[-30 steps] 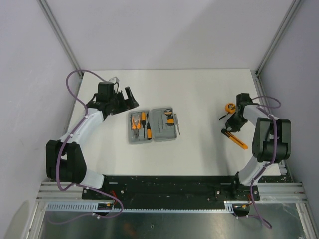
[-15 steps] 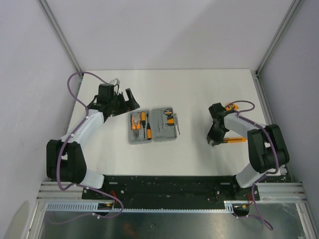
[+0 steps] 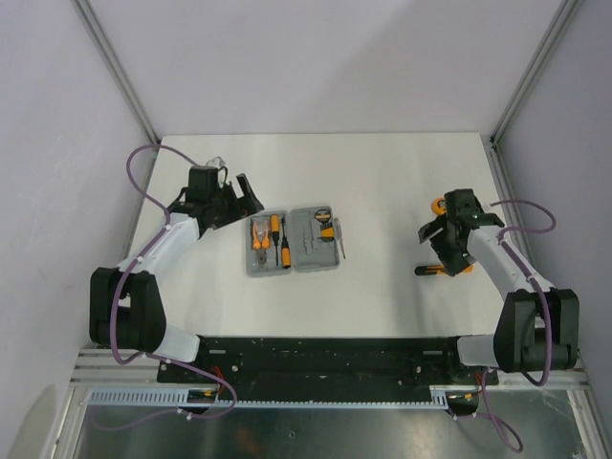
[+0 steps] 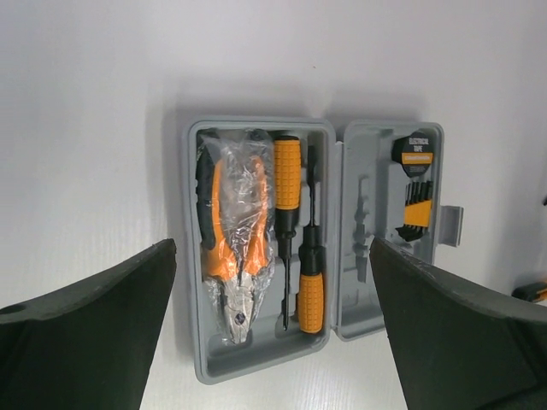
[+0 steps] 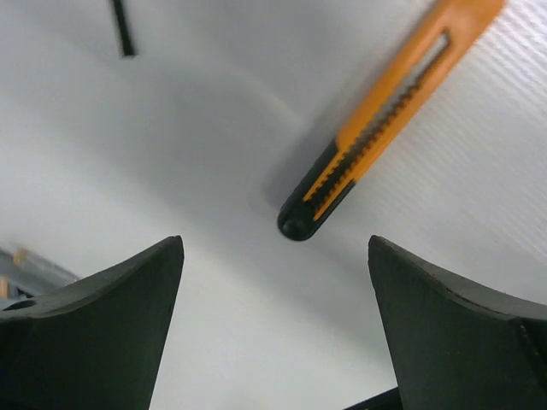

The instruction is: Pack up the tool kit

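Currently: grey tool case [image 3: 292,241] lies open and flat at mid-table, both halves facing up so the moulded slots can be reached from above.

Left half: pliers [image 4: 229,256], wrapped in clear film, and two screwdrivers [image 4: 288,184] seated head to tail. Right half: hex key set [image 4: 414,213] clipped in its upper corner; the long recess beside the hinge looks vacant, probably meant for the knife.

Left gripper [image 3: 244,196] hovers off the case's far-left corner, fingers [image 4: 94,342] spread wide, holding nothing. Its camera frames the whole case, so it seems parked as a watcher or ready to steady the case.

Right gripper [image 5: 273,248] is low over the utility knife [image 5: 376,120], well apart from the case on the right. Jaws wide; the knife rests on the table [image 3: 382,182], black butt end between the fingers, not gripped.

Tape measure [image 3: 440,205] sits just beyond that arm, unpacked.
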